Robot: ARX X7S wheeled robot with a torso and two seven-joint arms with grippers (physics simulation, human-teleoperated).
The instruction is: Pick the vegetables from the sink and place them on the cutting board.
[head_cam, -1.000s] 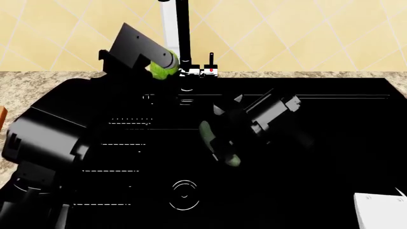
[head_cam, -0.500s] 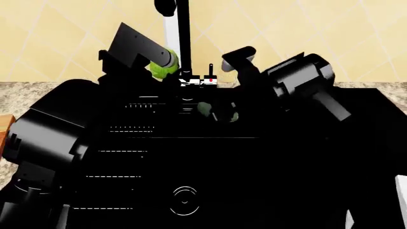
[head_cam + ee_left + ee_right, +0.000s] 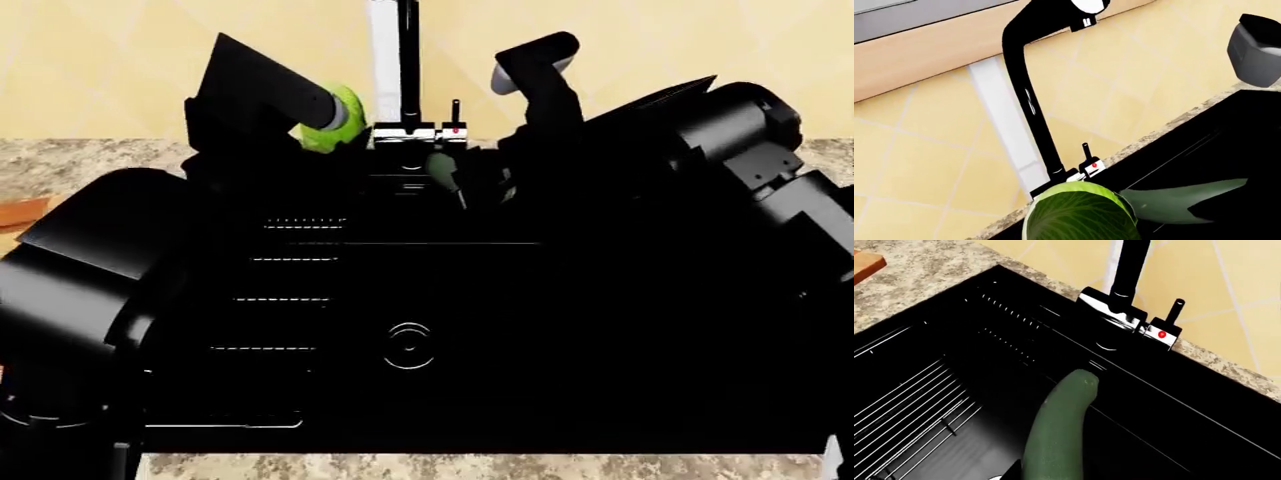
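My left gripper (image 3: 320,120) is shut on the light-green cabbage (image 3: 336,118) and holds it up beside the faucet (image 3: 400,60), above the black sink's (image 3: 400,270) back left. In the left wrist view the cabbage (image 3: 1077,212) fills the space between the jaws. My right gripper (image 3: 470,175) is shut on the dark-green cucumber (image 3: 442,170) and holds it over the sink near the faucet base. In the right wrist view the cucumber (image 3: 1061,430) points toward the faucet (image 3: 1127,300). The cucumber also shows in the left wrist view (image 3: 1187,200). Only a sliver of the cutting board (image 3: 20,212) shows at the far left.
The speckled stone counter (image 3: 80,160) runs round the sink, with a tiled yellow wall (image 3: 120,60) behind. The sink's ribbed drainer (image 3: 287,270) and drain ring (image 3: 408,345) lie below both arms. A corner of the cutting board (image 3: 864,265) shows in the right wrist view.
My right gripper has lifted the cucumber out of the basin and carried it back toward the faucet. My left gripper still holds the cabbage in about the same place. The head view has shifted.
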